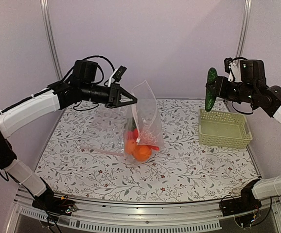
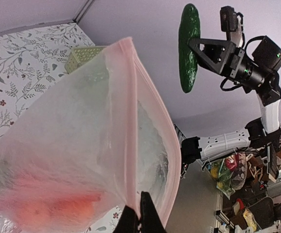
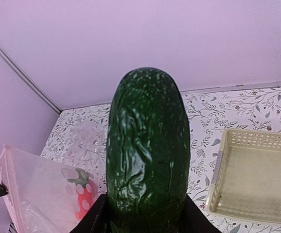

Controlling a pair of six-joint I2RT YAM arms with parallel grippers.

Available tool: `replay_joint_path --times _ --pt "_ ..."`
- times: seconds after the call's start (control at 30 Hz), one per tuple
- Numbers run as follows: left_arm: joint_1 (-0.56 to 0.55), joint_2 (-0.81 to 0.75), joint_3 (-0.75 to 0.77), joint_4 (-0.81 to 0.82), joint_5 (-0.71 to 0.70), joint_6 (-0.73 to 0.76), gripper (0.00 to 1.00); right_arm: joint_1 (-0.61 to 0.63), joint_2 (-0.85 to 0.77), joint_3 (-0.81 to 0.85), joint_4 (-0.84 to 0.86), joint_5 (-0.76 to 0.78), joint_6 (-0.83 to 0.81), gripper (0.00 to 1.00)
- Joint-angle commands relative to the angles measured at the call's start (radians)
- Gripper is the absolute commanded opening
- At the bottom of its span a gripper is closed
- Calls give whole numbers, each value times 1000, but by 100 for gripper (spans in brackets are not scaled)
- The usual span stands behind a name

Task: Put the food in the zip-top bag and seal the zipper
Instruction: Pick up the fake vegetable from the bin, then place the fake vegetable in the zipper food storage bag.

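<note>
1. The zip-top bag stands near the middle of the tabletop. Its bottom rests on the leaf-patterned cloth and its top is pulled up and to the left.
2. Inside the bag, two oranges lie at the bottom, with a small red fruit just above them. The right wrist view shows the fruit to be spotted, with a green cap.
3. The zipper, a pale pink strip, runs along the bag's top edge. In the left wrist view the mouth gapes open beside it.
4. The left hand is fully closed, its fingertips pinching the bag's pink top edge and holding that corner above the tabletop.
5. The cucumber is well to the right of the bag, held upright in the air.
6. The right hand is partly closed, its two fingers clamped on either side of the cucumber's middle.
7. A pale yellow-green lattice basket sits on the right of the tabletop, below and just right of the cucumber.
</note>
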Motion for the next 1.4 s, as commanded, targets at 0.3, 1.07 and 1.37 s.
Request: replay_joint_path --times 0.3,1.07,1.37 --pt "-114 65 142 -58 -70 -53 0 468 55 138 201 192 -70 41" --pt "-163 121 195 -82 -125 -66 0 681 328 132 264 537 -219 39" --pt "-160 112 199 -101 -143 -38 0 684 308 86 102 561 -218 39"
